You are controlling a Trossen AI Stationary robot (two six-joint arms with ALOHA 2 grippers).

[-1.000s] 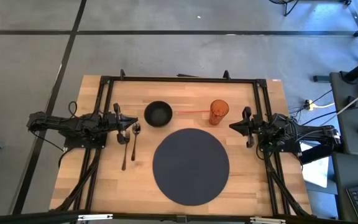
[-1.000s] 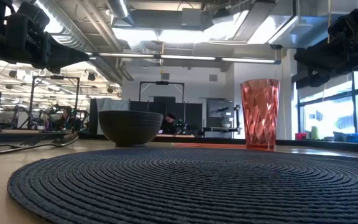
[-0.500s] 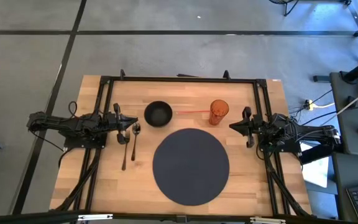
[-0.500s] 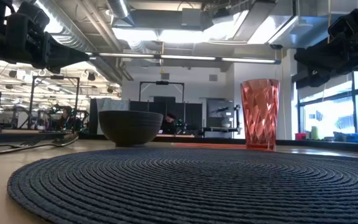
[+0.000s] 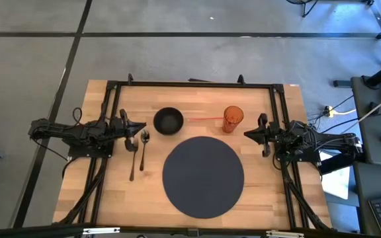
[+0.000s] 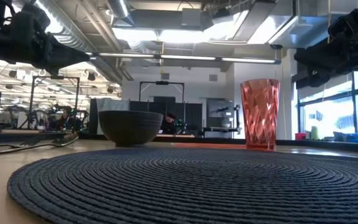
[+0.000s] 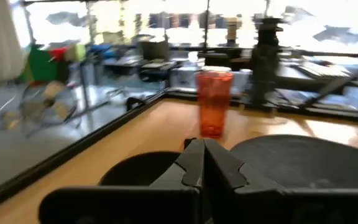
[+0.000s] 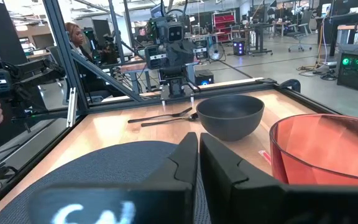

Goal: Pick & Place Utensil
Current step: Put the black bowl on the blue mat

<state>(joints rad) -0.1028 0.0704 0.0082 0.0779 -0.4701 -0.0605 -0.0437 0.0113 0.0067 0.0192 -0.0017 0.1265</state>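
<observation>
Left gripper (image 5: 126, 127): hovering just left of the bowl, right over the utensil heads; in its wrist view the fingers (image 7: 191, 163) sit pressed together, nothing held.

Fork (image 5: 132, 160): flat on the tabletop (image 5: 111, 192), left of the mat, handle running toward the near edge, head up by the left gripper.

Spoon (image 5: 143, 149): lying just right of the fork, almost parallel, between it and the mat; its bowl end sits just left of and below the bowl.

Handling, my read: both look like thin metal, so stiff, light, slick, and lying very flat. A pinch across the narrow handle near the middle should lift either one level. Grab close to the head and it may swing or slip out.

Bowl (image 5: 169, 121): dark, upright, above the mat's upper left edge.

Mat (image 5: 203, 176): round, dark, woven, nothing on it; the likely drop spot, though the task doesn't say.

Cup (image 5: 233, 119): red, faceted, upright, just above the mat's upper right edge.

Right gripper (image 5: 262, 135): parked right of the cup, off the mat's right side; fingers (image 8: 185, 153) closed together, empty, waiting.
</observation>
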